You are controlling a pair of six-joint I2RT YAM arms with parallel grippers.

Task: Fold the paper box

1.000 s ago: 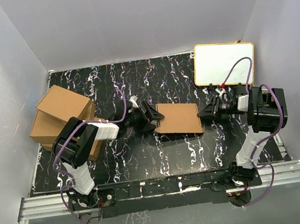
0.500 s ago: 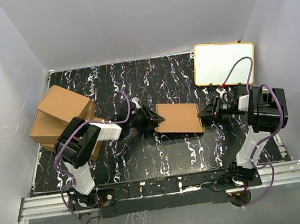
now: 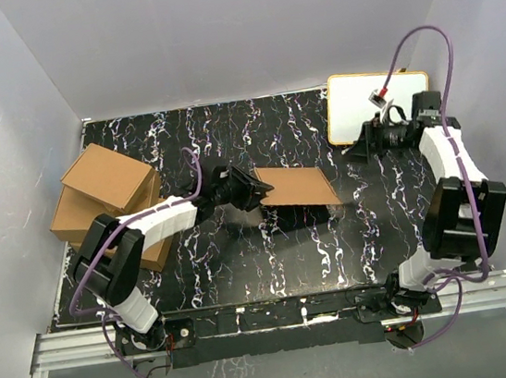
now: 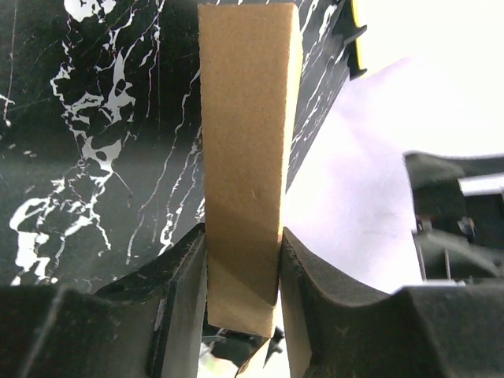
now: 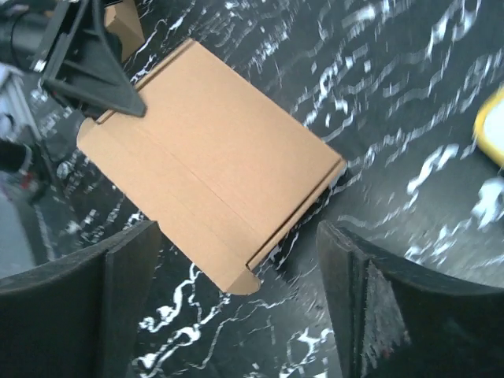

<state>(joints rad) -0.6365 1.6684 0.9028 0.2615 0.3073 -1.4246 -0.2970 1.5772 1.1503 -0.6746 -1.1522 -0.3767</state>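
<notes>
Left gripper (image 3: pixel 252 192) has pinched shut on the left edge of the paper box (image 3: pixel 299 187), which sits left of and nearer than the white board (image 3: pixel 353 101). The right gripper (image 3: pixel 362 143) has let go and backed off to the board's near edge, jaws wide and empty. Lid looks down, so the step is probably securing it, which likely needs the right claw back to tuck the poking flap. Count: roughly three piled boxes (image 3: pixel 104 194) far left of the board, one paper box, one board.
</notes>
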